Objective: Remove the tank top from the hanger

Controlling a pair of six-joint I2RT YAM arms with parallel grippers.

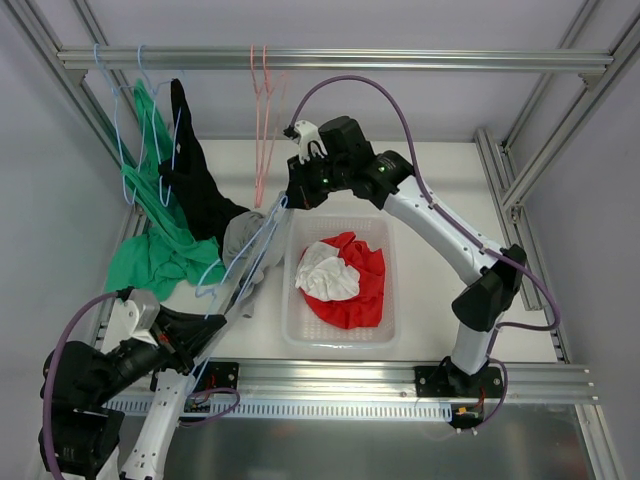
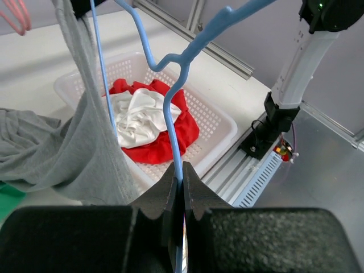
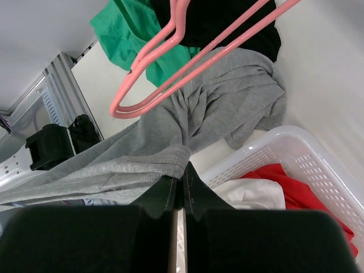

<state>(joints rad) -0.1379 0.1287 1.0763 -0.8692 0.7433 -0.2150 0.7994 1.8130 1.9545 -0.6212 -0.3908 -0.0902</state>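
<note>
Blue hanger point(image 2: 173, 114) is clamped by the left gripper point(image 2: 180, 174). Gray tank top point(image 3: 227, 108) is pinched by the right gripper point(image 3: 182, 172); white basket point(image 3: 310, 165) is seen right of its tips.

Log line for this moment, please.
left gripper: shut on blue hanger | right gripper: shut on gray tank top | status: not yet off hanger

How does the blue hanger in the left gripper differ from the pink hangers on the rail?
The blue hanger is clamped in the left gripper, off the rail; the pink hangers hang from it. The blue hanger carries the gray top; the pink hangers are bare. Both are thin hangers.
</note>
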